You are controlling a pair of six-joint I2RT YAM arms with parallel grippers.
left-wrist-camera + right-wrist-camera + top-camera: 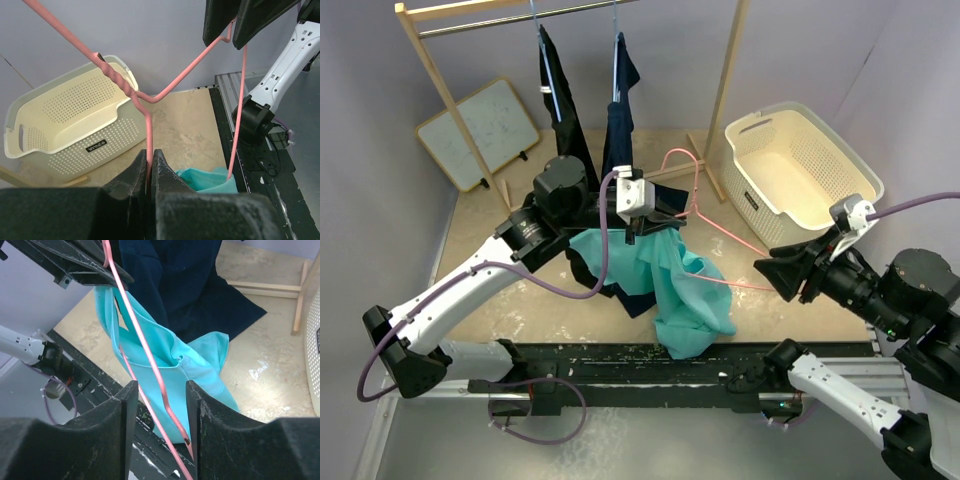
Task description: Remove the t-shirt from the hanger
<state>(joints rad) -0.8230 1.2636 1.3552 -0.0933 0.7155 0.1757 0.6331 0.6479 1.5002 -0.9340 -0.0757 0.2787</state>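
Pink hanger (119,78) | L pincer (150,156) clamped on it | R pincer (160,390) part-open astride, poss. touching

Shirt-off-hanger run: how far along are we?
Done: left gripper is shut on the pink hanger. In hand: right gripper, jaws open, straddles the hanger's other end. Left: the teal t-shirt still hangs on the hanger, not yet pulled free.

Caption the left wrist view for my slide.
Left gripper shut on the pink hanger, its far corner between the fingers of the right gripper.
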